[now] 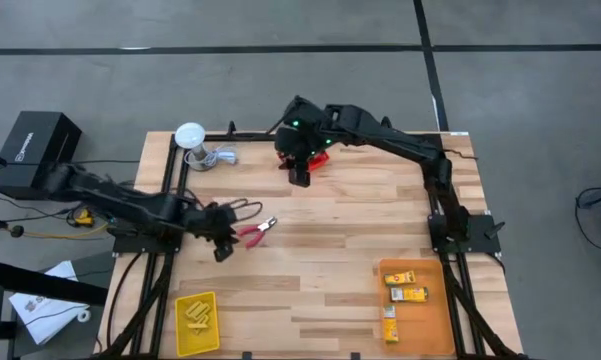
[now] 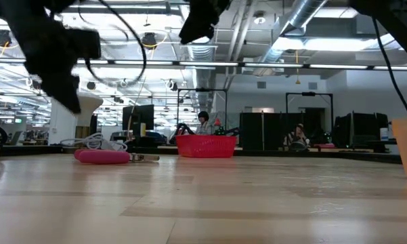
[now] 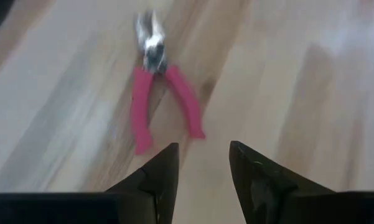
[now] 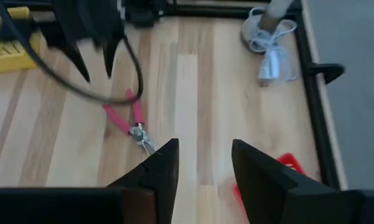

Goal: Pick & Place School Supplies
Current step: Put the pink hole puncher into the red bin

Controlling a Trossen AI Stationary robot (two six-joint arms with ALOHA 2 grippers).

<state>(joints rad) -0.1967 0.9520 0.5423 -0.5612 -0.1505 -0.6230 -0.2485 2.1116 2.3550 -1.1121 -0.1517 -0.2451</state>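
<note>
Just ahead of the left gripper (image 3: 203,163) lay the red-handled pliers (image 3: 160,99), flat on the wooden table (image 1: 360,240), handles toward the parted, empty fingers and metal tip pointing away. Bare wood surrounded the tool on all sides, the yellow bin (image 1: 197,322) and orange bin (image 1: 412,297) sitting well apart from it near the front edge. Well beyond it, the right gripper (image 1: 299,172) hung partly open and empty above the red bin (image 1: 317,159) at the far edge.

yellow bin (image 1: 178,338), orange bin (image 1: 435,325), perhaps red bin (image 1: 320,158)
</note>
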